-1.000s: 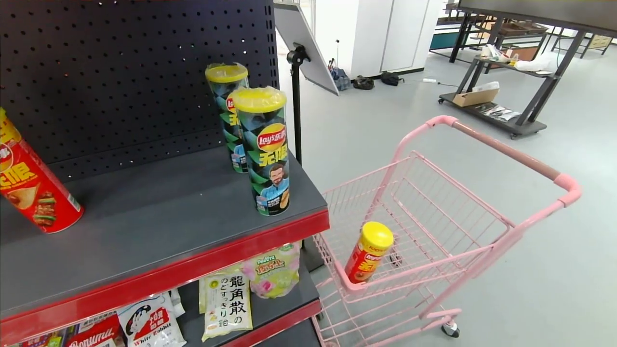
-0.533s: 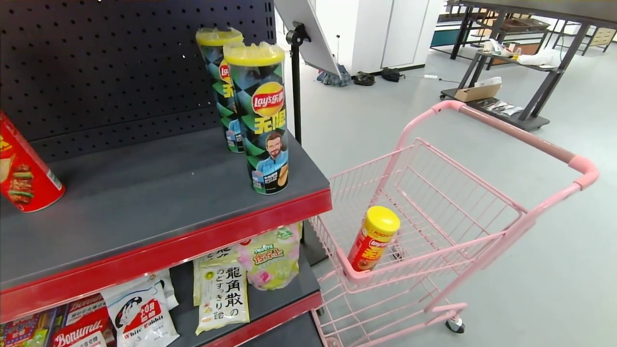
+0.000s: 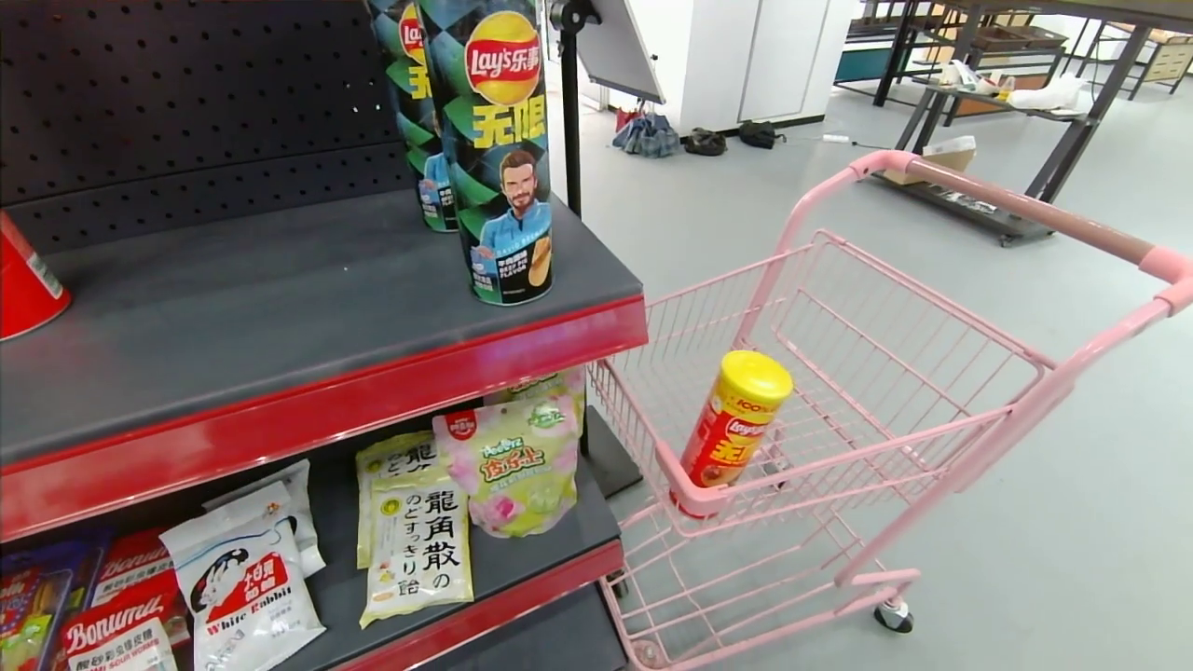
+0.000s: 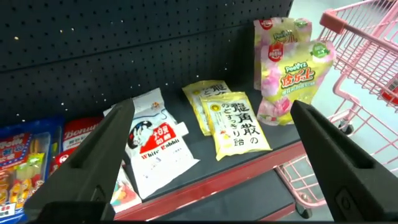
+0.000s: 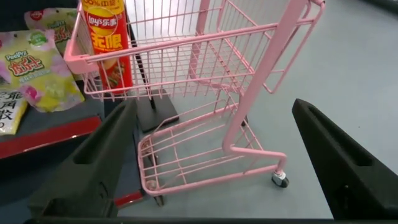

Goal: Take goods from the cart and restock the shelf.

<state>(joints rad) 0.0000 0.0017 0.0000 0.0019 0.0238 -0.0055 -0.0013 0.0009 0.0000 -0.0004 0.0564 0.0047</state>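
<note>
A red chip can with a yellow lid stands upright in the front corner of the pink cart, nearest the shelf. On the grey shelf board with its red front edge, two tall green-and-black chip cans stand at the right end, one behind the other. A red can sits at the far left. My left gripper is open, low in front of the lower shelf's snack bags. My right gripper is open, low beside the cart, with the red can ahead behind the wire.
On the lower shelf lie a yellow bag, a pink-green bag and a white bag. A black stand pole rises between shelf and cart. Open grey floor lies right of the cart, with tables far behind.
The head camera has tilted down and moved closer, so the whole picture has shifted. The cans, cart and bags keep their places relative to each other.
</note>
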